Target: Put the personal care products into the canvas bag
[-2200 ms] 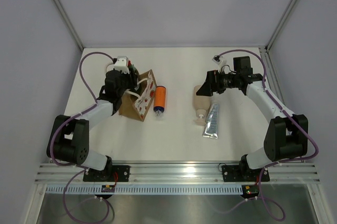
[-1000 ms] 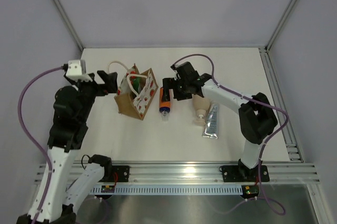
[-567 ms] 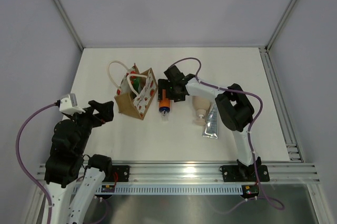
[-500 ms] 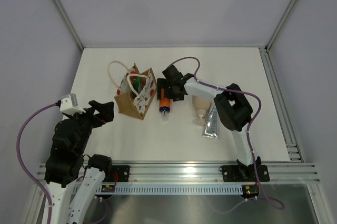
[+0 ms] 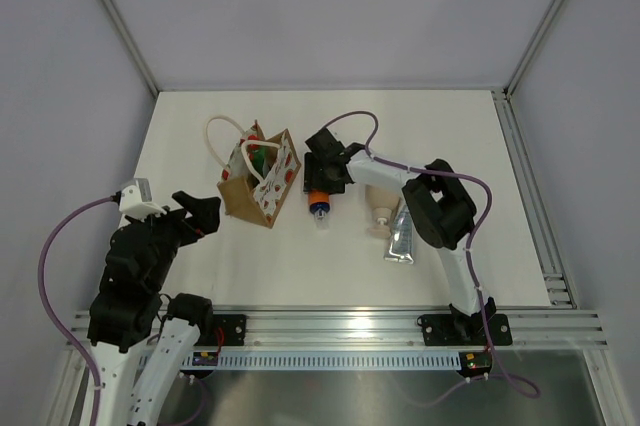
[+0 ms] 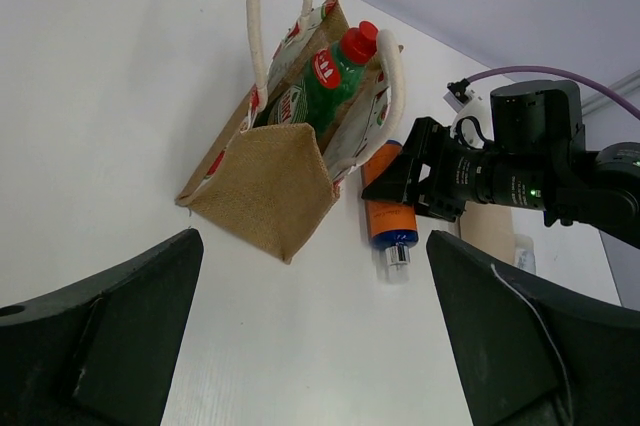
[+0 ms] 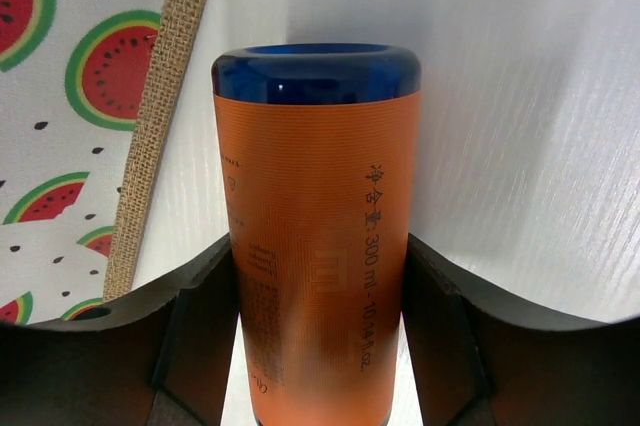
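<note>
The flat white surface (image 5: 450,126) has a faint grain and carries everything. The left gripper (image 6: 310,346) hangs above it with its two dark, matte fingers spread wide and nothing between them. Ahead of it is the canvas bag (image 6: 270,186), a small boxy shape. A coarse tan burlap panel faces this gripper and the mouth points away. Its white side panels are printed with red-and-green watermelon slices, and its thick white rope handles loop out beyond the mouth.

On the right gripper's (image 5: 320,184) side away from the bag, partly under that arm, the beige round-shouldered bottle (image 5: 380,201) lies on the surface, smooth and matte. Touching or just beside it, farther from the gripper, the silver-grey squeeze tube (image 5: 403,234) lies flat.

The green teardrop bottle (image 6: 325,81) is inside the bag. It is glossy, and its red cap and red label show at the mouth.

The small orange bottle (image 7: 320,246) lies on the surface just beside the bag's side panel. It is a plain cylinder with a finely ribbed orange wrap and a shiny dark-blue band at one end. The right gripper's black fingers (image 7: 200,346) press against both of its sides, closed on it.
</note>
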